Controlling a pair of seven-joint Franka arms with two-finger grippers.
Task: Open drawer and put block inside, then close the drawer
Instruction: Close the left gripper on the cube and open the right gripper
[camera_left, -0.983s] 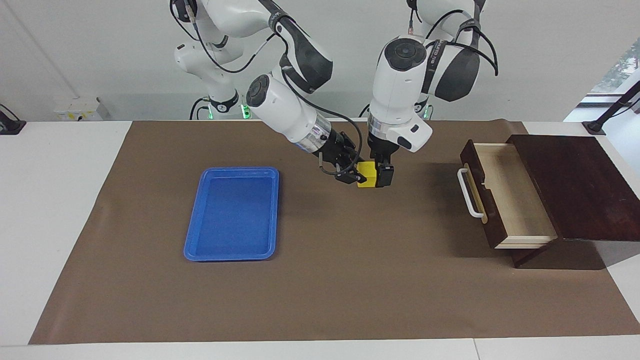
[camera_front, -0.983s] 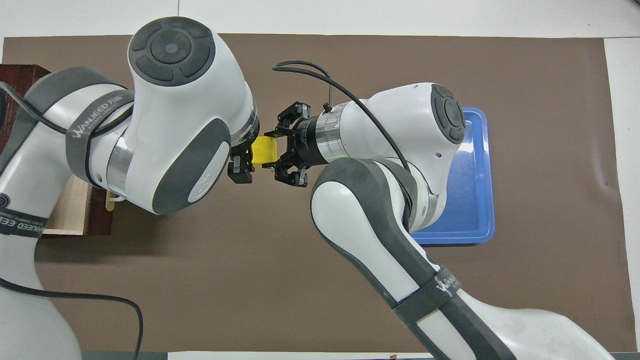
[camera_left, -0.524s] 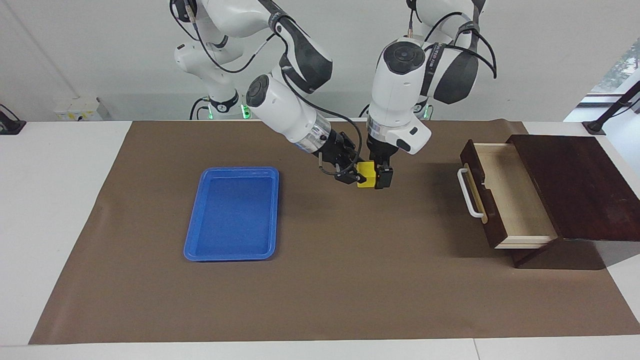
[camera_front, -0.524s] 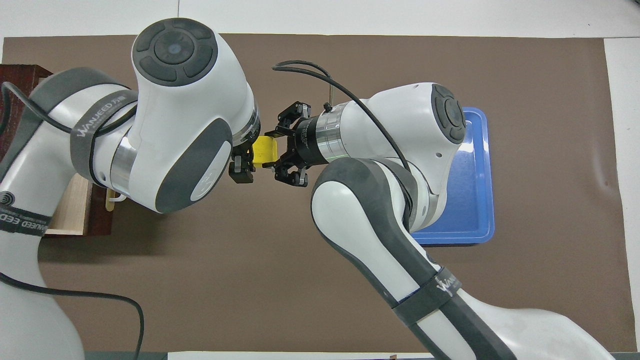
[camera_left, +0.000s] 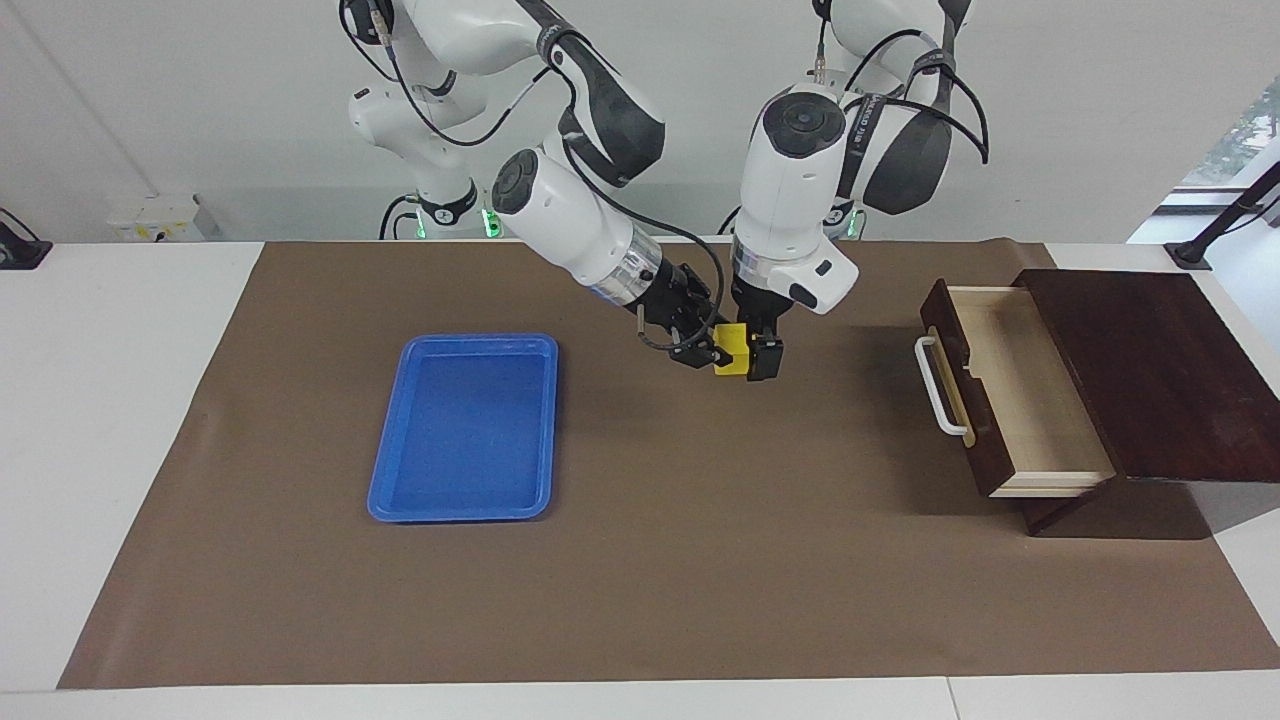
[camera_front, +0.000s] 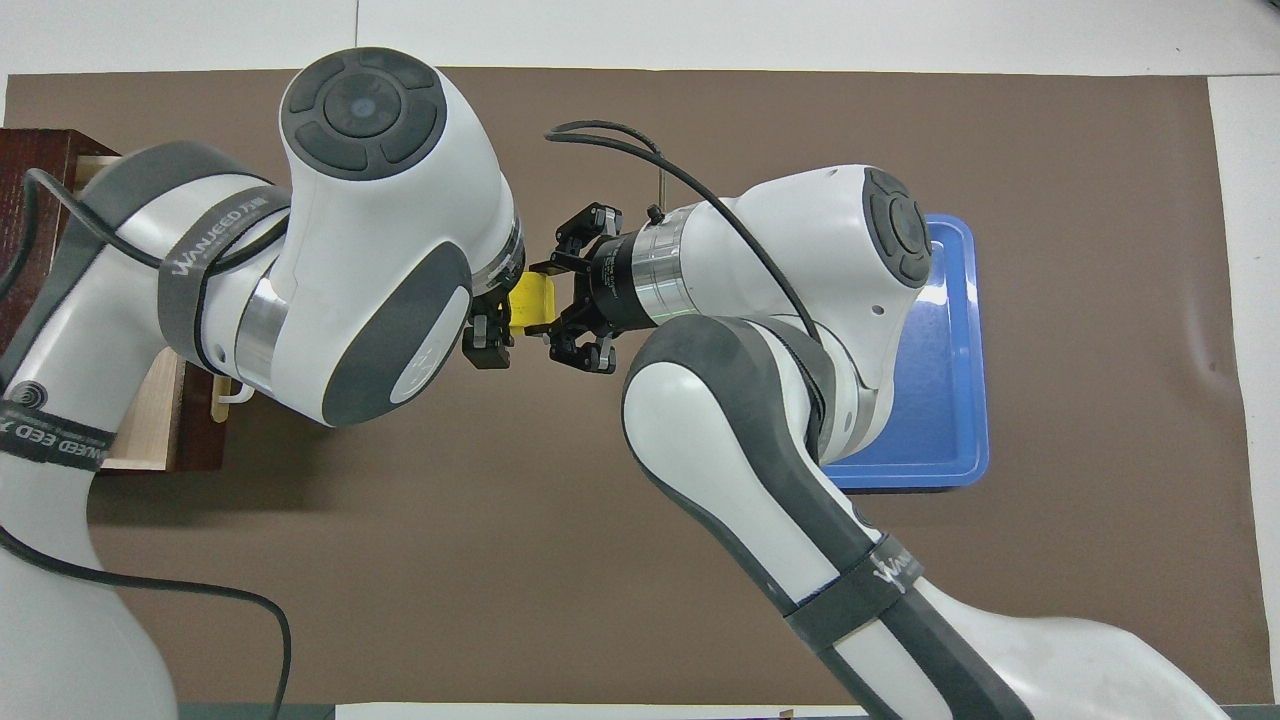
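Note:
The yellow block (camera_left: 731, 349) (camera_front: 530, 303) hangs over the middle of the brown mat, with my right gripper (camera_left: 706, 350) (camera_front: 549, 308) shut on it from the side of the right arm's end. My left gripper (camera_left: 746, 353) comes down from above, open, with its fingers straddling the block. One black finger pad (camera_left: 767, 358) (camera_front: 489, 347) sits close against the block's face toward the drawer, and the other finger is hidden. The drawer (camera_left: 1010, 390) (camera_front: 140, 420) stands pulled out of its dark brown box (camera_left: 1150, 370), pale inside and empty, white handle (camera_left: 935, 385) toward the grippers.
A blue tray (camera_left: 465, 428) (camera_front: 945, 400) lies empty on the mat (camera_left: 640, 580) toward the right arm's end. The two arms' wrists crowd together over the mat's middle.
The left arm's wrist has come down very slightly, its finger pad still close against the block. The right gripper and the block have stayed still.

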